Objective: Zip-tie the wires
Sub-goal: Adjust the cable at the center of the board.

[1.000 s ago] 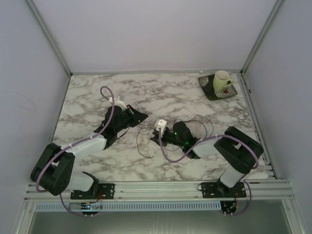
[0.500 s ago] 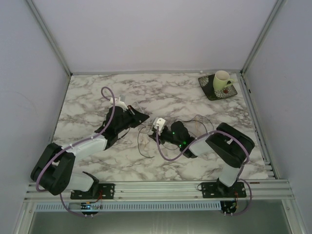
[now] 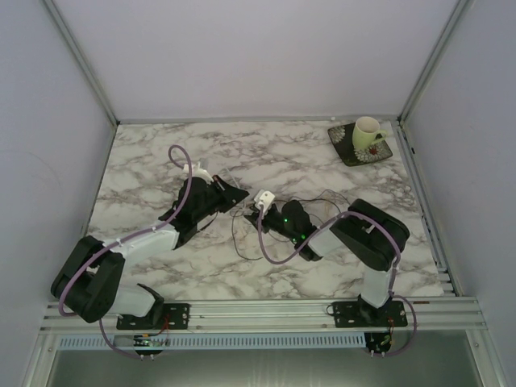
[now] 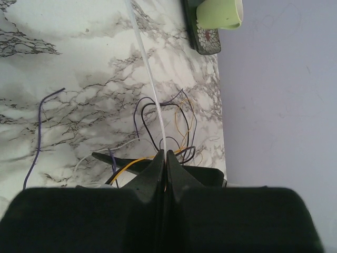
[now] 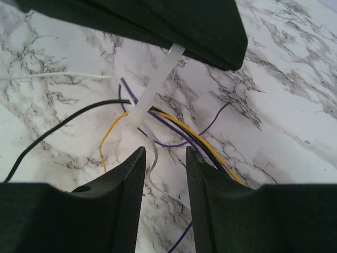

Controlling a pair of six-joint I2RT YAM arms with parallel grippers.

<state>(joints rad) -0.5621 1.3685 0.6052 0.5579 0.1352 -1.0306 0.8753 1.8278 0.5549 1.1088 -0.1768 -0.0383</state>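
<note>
The wires [image 5: 181,133] are thin yellow, black and purple strands crossing the marble; their loops also show in the left wrist view [image 4: 163,118] and from above [image 3: 322,199]. A white zip tie [image 5: 157,81] runs from my left gripper [image 5: 158,26] down to the bundle. The left gripper [image 4: 166,153] is shut on the zip tie [image 4: 152,89], whose strap stretches away past the tips. My right gripper [image 5: 165,155] is open, just short of the bundle and facing the left gripper [image 3: 234,193]. A pale thin strand [image 5: 152,161] curls on the table between its fingers. From above, the right gripper [image 3: 255,212] is tip to tip with the left.
A pale green cup [image 3: 367,131] stands on a dark coaster [image 3: 355,151] at the back right corner. A loose purple wire [image 4: 38,134] lies apart on the marble. Frame rails run along the table's sides and near edge [image 3: 266,310].
The right arm has swung left and its gripper has moved closer to the left gripper's tips. The left gripper has shifted only slightly, still shut on the zip tie.
</note>
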